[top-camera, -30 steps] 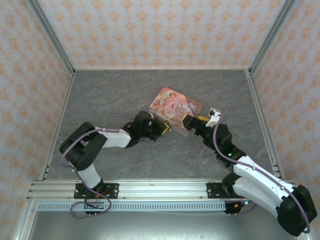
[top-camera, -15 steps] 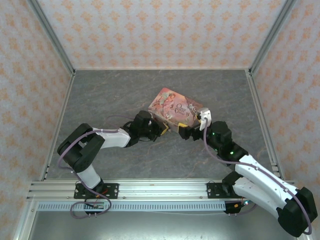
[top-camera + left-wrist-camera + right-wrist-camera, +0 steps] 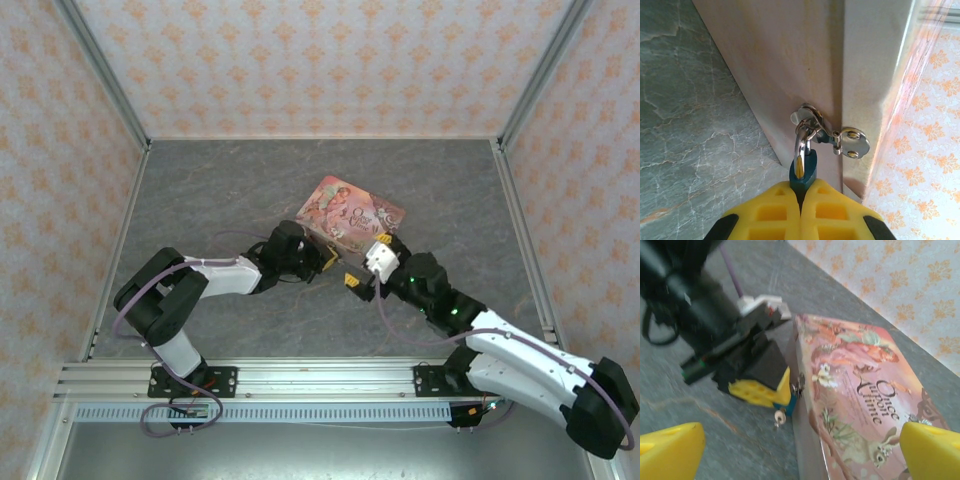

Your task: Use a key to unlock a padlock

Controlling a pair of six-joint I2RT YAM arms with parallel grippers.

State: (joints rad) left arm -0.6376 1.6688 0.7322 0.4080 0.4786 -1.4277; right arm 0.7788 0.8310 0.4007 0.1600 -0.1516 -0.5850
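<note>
Left gripper (image 3: 327, 259) sits low at the near-left edge of the pink tin (image 3: 350, 212) in the top view. The right gripper (image 3: 356, 282) is just beside it on the near side, aimed at the same edge. The lock itself is too small to make out from above.

From the left wrist, the yellow fingers (image 3: 775, 215) are pressed together on the body of the teal padlock (image 3: 803, 171). Its shackle (image 3: 799, 142) passes through the hasp (image 3: 815, 122) on the tin's side wall, at the lid seam.

From the right wrist, the right gripper (image 3: 800, 450) is spread wide with nothing between its tips, which sit at the two lower corners. Ahead, the padlock (image 3: 783, 408) hangs at the tin's edge, pinched by the left gripper (image 3: 760, 390). A small silvery piece, probably the key (image 3: 776, 418), dangles below it.

The step in hand looks like bringing the right gripper to that key. To do it well, the left gripper should hold the lock body firm so that it cannot swing on the hasp. The right gripper should narrow, come in low and in line with the key, pinch its head squarely, and twist about the key's own axis. A sideways pull could drag the tin or slip the lock out of the pinch.
</note>
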